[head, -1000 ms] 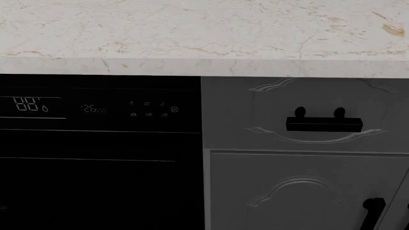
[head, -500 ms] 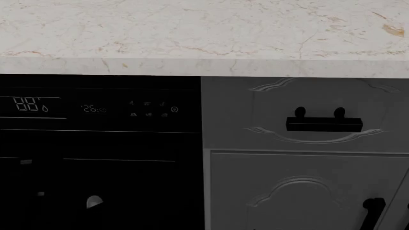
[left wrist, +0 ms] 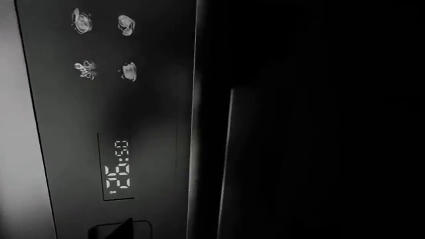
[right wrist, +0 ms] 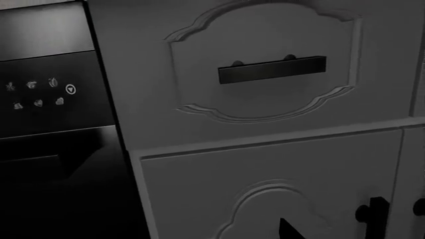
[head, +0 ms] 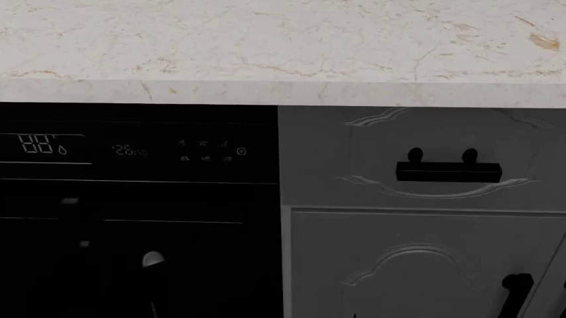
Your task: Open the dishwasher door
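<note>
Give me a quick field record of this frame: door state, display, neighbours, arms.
dishwasher door: glossy black, appears shut
control strip: pale digits lit, touch icons beside them
countertop: beige marble, above the door
drawer front: grey embossed, beside the door, black bar handle
lower cabinet door: grey, below the drawer
left arm: dark shape with pale spots in front of the door; contact unclear
grippers: jaws not discernible in any view

Dishwasher door front partly blocked by the left arm; countertop overhangs above, drawer handle juts out at right.
</note>
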